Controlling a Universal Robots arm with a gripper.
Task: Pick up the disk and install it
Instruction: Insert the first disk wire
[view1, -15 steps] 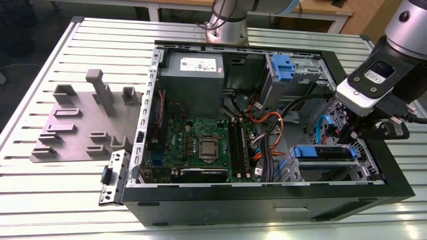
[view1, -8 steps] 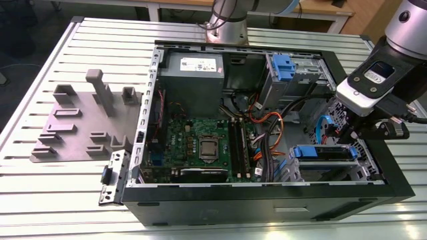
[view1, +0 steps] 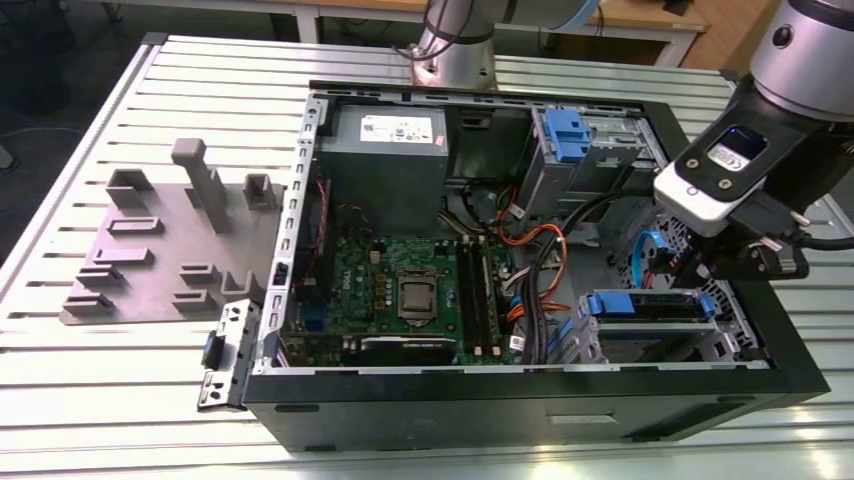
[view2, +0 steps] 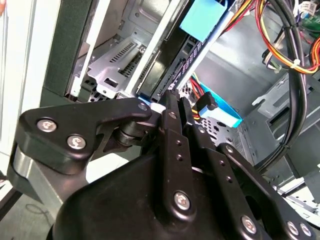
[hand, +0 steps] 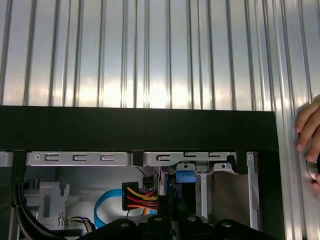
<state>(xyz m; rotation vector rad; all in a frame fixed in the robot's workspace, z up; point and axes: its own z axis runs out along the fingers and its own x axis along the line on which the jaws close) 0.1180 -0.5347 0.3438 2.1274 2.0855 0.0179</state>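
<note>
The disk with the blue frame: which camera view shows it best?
The exterior view shows it best: the disk sits edge-up in the computer case, below the gripper. In the second wrist view the disk shows slanted beyond the gripper. The first wrist view gives just a blue piece of the disk.

A ribbed aluminium worktop (view1: 80, 150) of long parallel slats fills the scene, catching soft overhead light. Beyond its far edge stand wooden tables (view1: 654, 30) on pale legs, with dark floor (view1: 54, 50) at the exterior view's left
</note>
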